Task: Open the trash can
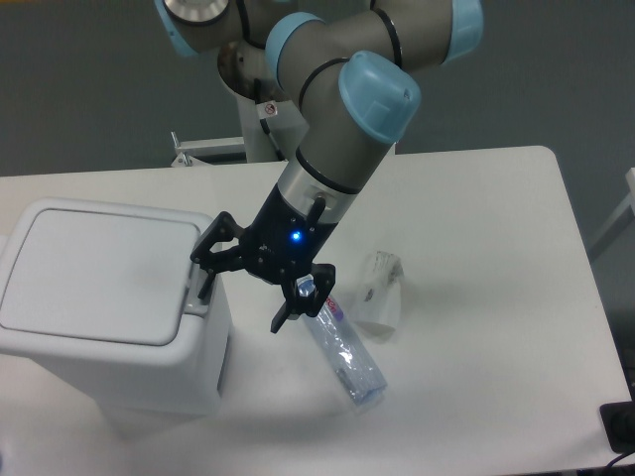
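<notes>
The trash can (109, 327) stands at the left end of the white table (496, 297), near its front edge. It is a boxy bin of smooth white plastic with softly rounded corners, and its flat lid (94, 273) lies closed, a broad matte panel set within a raised rim. On the right side of that rim sits a grey push tab (196, 295), a narrow rectangular strip of duller plastic.

Just above and beside the tab hangs the gripper (243, 297), a black two-finger unit with angular linkages and a small blue light glowing on its body. Its fingers are spread wide and grasp nothing; one fingertip (205, 286) sits right over the tab, though contact cannot be judged, and the other points down over the table to the right of the bin.

The arm (337, 149) above it is a grey metal tube with glossy light-blue joint caps.

Right of the gripper a clear plastic bottle (342, 352) lies on its side, crinkled and translucent, angled toward the front edge. Just beside it rests a small white packet (379, 296) with a creased, folded look.
</notes>
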### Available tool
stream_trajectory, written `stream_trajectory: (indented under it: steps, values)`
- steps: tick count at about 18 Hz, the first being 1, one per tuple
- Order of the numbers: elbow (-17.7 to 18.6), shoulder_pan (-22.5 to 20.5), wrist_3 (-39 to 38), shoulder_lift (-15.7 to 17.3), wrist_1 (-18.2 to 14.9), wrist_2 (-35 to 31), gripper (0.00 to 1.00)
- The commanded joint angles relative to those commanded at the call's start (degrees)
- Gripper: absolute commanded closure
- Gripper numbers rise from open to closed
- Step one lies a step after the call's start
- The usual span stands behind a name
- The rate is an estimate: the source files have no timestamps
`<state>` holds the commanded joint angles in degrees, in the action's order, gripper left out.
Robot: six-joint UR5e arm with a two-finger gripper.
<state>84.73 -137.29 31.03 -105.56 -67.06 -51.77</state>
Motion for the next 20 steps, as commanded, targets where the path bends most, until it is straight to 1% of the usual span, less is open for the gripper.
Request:
stream_trajectory:
  steps: [7,11,13,17,19,20]
  values:
    - [-1.31,0.0,-0.18,0.26,0.35,0.17,0.0]
    - [-3.86,-0.61,0.26,-0.26,0.44,0.09,0.0]
    - [-4.74,-2.36,0.53,-0.7,0.53,0.0,0.0]
    - [-7.99,-6.41,0.88,-3.33,0.79,-0.96,0.0]
    - [-8.87,-7.55,2.62,-4.22,0.79,-4.46,0.0]
    - [-8.88,-7.99,5.16,-4.39,0.7,-7.09,0.0]
